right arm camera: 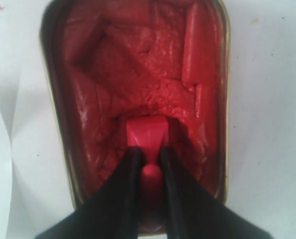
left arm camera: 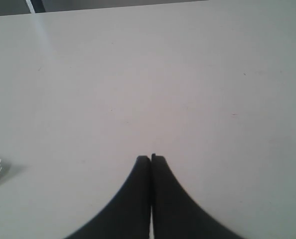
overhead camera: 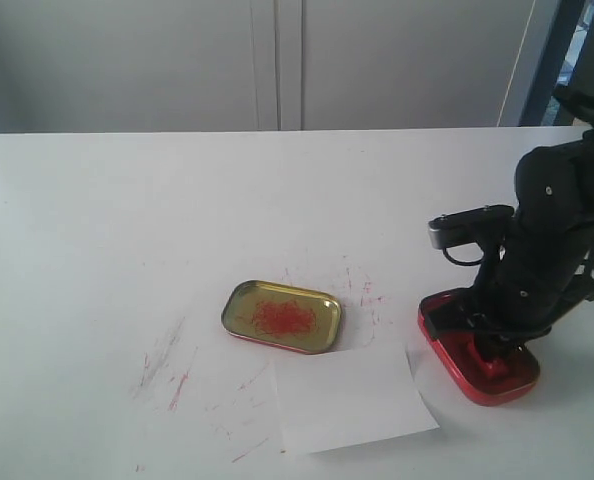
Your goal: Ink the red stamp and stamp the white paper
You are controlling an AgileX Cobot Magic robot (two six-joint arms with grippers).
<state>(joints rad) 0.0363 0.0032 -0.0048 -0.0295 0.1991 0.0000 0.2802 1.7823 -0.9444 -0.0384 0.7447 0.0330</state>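
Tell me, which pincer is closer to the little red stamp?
Right. The right pincer grips the red stamp inside the red ink tin; the left pincer is shut over the table, elsewhere.

red stamp (right arm camera: 146,130) | white paper (overhead camera: 352,400) | gold tin (overhead camera: 243,304), red smears | black fingers (right arm camera: 115,199)

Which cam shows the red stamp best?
Right wrist view: the stamp sits close, mid-frame, clamped in the right gripper, base on the ink. Exterior view: the gripper hides it. Left wrist view: none of it.
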